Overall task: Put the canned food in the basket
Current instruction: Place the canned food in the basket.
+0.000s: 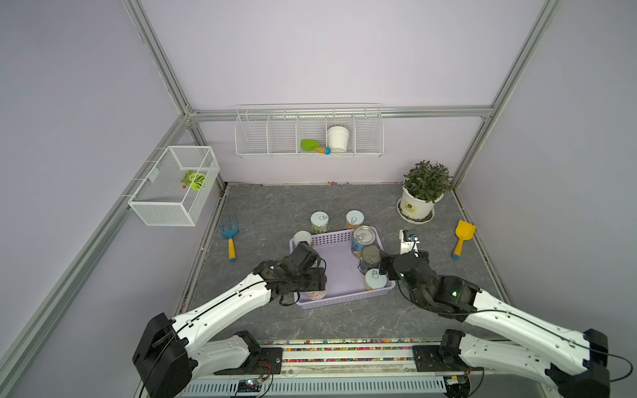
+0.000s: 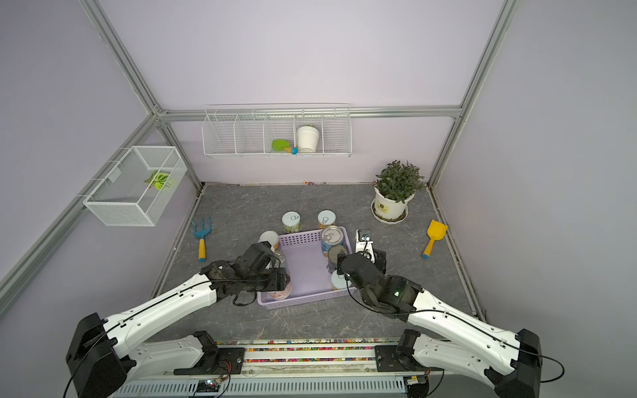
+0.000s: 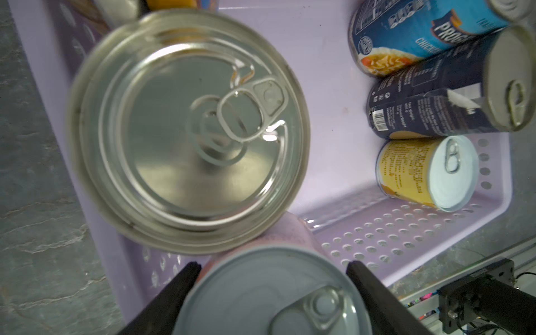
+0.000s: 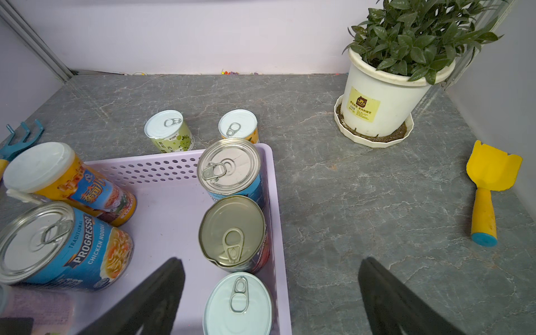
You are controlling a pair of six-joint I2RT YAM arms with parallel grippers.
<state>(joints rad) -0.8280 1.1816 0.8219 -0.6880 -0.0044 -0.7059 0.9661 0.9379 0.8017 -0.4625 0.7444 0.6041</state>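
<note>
The grey bench (image 1: 269, 203) is taken up at its middle by the lilac basket (image 1: 344, 297). Along its right wall a blue can (image 1: 362, 237), a dark can (image 1: 370, 256) and a yellow can (image 1: 375, 279) are stood. At its near left corner a pink-labelled can (image 3: 261, 293) is clamped by the left tool (image 3: 272, 266). The right tool (image 4: 271, 261) is spread wide, holding nothing, above that right wall. A green-labelled can (image 1: 319, 222) is left on the bench behind the basket.

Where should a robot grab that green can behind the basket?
By its round side wall, from above. The green can stands upright, lid up, with the basket wall close in front, so a grip would likely fit best across its two open flanks: bare table on one, a gap to the yellow can on the other.
</note>
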